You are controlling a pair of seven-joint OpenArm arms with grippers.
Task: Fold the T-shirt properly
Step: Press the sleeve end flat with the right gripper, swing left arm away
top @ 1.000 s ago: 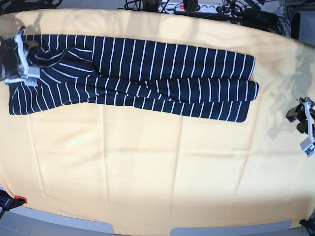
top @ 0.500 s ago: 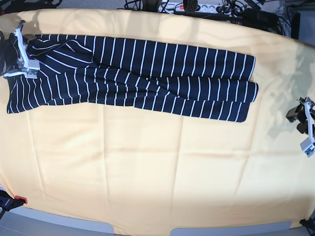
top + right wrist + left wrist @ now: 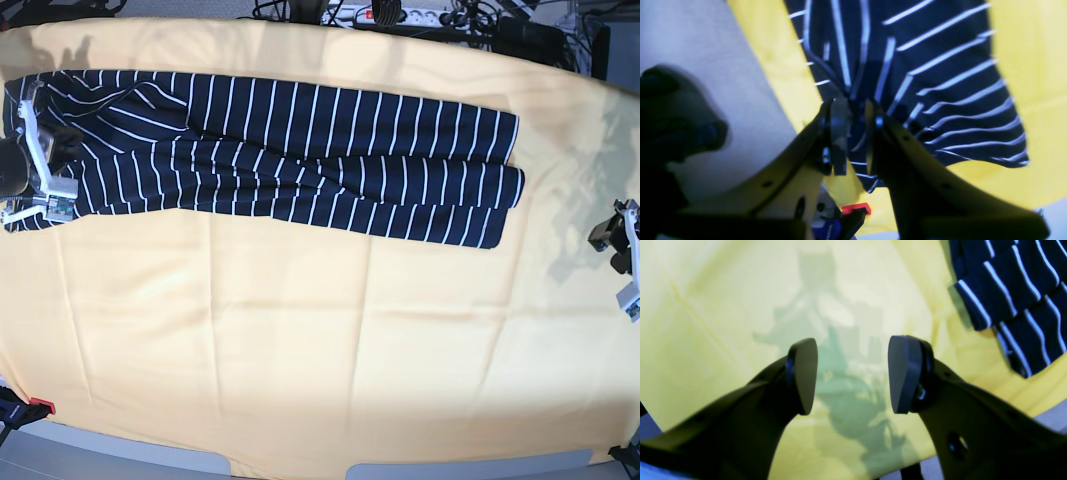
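We see the T-shirt (image 3: 270, 150), dark navy with thin white pinstripes, folded into a long, narrow band lying flat along the bench's (image 3: 300, 350) far edge, reaching its left edge and stopping short of the right.

No readable text, labels, brands or numbers anywhere in these views.

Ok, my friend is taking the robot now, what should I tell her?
Left gripper: open, holding nothing, over the bare yellow cloth off the shirt's end.
Right gripper: at the other end, jaws slightly apart and empty, high above the T-shirt.
T-shirt: lies as a long narrow band along the far side of the table.
Done: folded lengthwise into that band.
Left: fold the band crosswise into a compact stack.
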